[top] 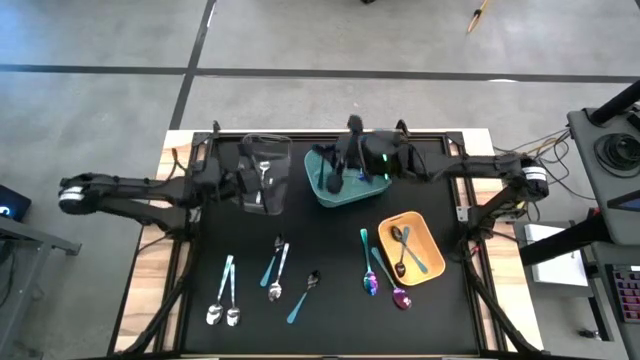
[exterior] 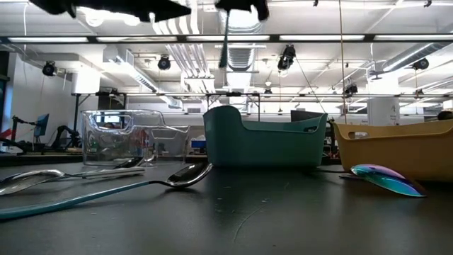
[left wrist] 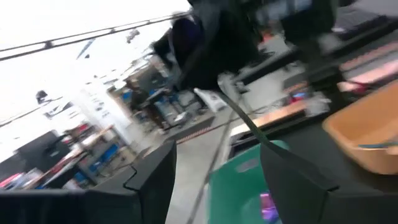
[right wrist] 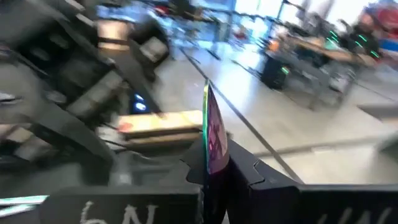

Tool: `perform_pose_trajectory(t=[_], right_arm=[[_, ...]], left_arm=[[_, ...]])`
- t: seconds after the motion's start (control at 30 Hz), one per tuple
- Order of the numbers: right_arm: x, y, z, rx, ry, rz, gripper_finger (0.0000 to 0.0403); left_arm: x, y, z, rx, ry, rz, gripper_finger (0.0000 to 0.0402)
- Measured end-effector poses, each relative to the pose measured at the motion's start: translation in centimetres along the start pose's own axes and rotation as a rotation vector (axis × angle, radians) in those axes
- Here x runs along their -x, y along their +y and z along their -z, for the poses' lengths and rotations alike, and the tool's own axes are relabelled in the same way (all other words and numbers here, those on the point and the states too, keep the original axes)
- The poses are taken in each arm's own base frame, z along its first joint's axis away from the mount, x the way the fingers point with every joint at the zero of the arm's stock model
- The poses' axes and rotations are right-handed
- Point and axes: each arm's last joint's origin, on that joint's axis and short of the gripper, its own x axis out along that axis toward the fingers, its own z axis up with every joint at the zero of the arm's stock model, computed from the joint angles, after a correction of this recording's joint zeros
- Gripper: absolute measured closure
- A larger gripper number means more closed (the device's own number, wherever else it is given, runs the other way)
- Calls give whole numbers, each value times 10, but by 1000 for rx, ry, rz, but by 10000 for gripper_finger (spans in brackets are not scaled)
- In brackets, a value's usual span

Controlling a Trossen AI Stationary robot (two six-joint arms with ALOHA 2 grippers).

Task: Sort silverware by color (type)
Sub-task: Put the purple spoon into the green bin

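Two dark robot arms reach over a black surface (top: 330, 320) toward two bins along its far side and an orange one nearer, at the right.

The right claw (top: 340, 172) hangs above the teal bin (top: 345, 185), clenched on an iridescent purple utensil (right wrist: 213, 134) that stands upright between its fingers, as the right wrist view shows. The left claw (top: 262, 178) hovers over the clear bin (top: 266, 172); its fingers stand apart in the left wrist view, grasping nothing.

The sorting looks partly done. The orange bin (top: 411, 246) already holds two dark spoons (top: 400, 250), and something silver seems to lie in the clear bin, though that is hard to make out.

Much is left on the surface: a pair of silver spoons (top: 224, 300) at the near left, a cluster of two more utensils (top: 276, 270) beside them, a teal-handled spoon (top: 303, 295) near the middle, and a few teal and iridescent pieces (top: 380, 278) just beside the orange bin.
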Motion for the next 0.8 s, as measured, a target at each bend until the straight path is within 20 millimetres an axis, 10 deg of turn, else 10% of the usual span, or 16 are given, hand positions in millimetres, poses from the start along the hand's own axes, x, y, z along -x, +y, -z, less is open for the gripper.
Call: perform_pose_trajectory(t=[0.37,0.8], right_arm=[[-13,-67,40,-134,-32,49,390],[-7,-80,94,-406,-151,172,390]], left_arm=[[0,56,37,74,28,-113,205],[-1,63,42,74,37,-149,206]])
